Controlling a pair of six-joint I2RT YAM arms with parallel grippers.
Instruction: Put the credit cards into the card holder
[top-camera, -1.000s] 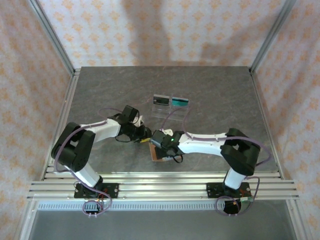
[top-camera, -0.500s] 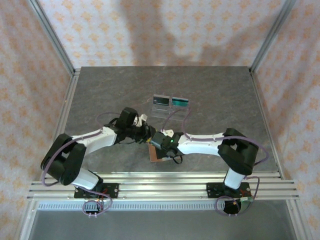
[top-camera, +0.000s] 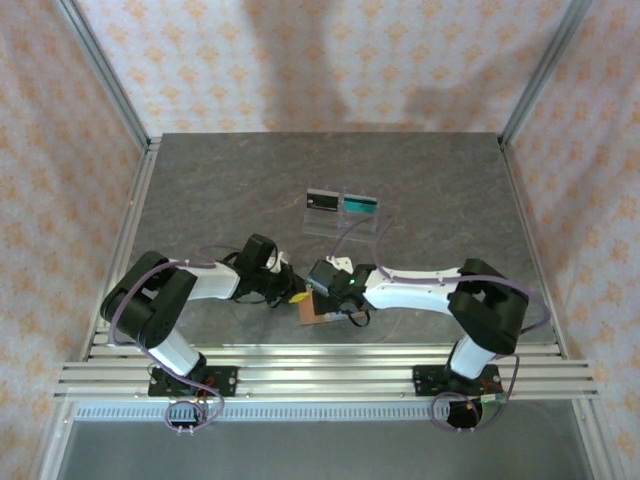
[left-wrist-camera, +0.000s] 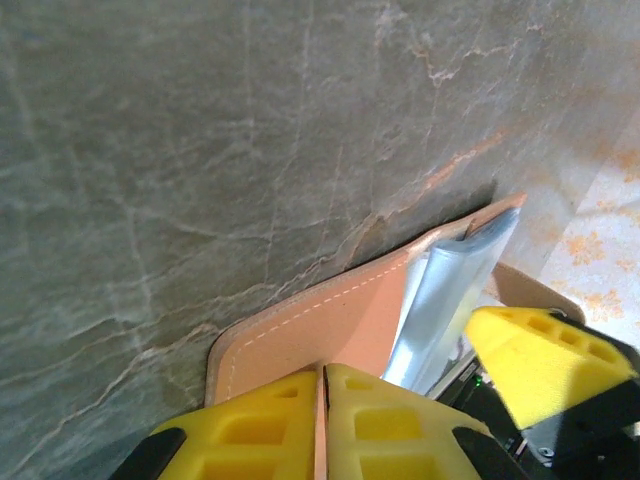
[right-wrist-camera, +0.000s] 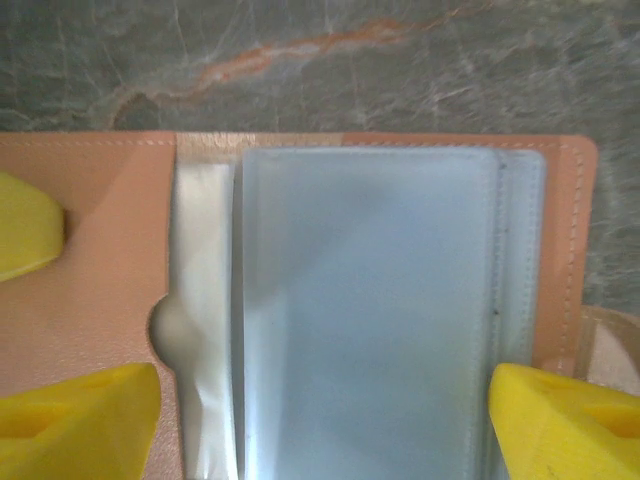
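Observation:
The card holder (top-camera: 316, 313) is tan leather and lies open near the table's front; its clear plastic sleeves (right-wrist-camera: 370, 310) face up. My left gripper (left-wrist-camera: 322, 376) is shut on the edge of its leather cover (left-wrist-camera: 330, 312), with a thin strip of leather between the yellow pads. From above, that left gripper (top-camera: 293, 294) sits at the holder's left edge. My right gripper (right-wrist-camera: 322, 425) hovers open just over the sleeves, one finger on each side. Two credit cards, one black (top-camera: 322, 200) and one teal (top-camera: 360, 205), lie side by side farther back on the table.
A clear plastic stand holds the two cards. The grey marble table (top-camera: 200, 190) is walled at left and right by metal frame posts. Both forearms meet over the holder near the front rail (top-camera: 320, 372).
My left gripper has come down and toward the front edge, then closed on the holder's leather cover. The right gripper has stayed over the holder, and the cards have not moved.

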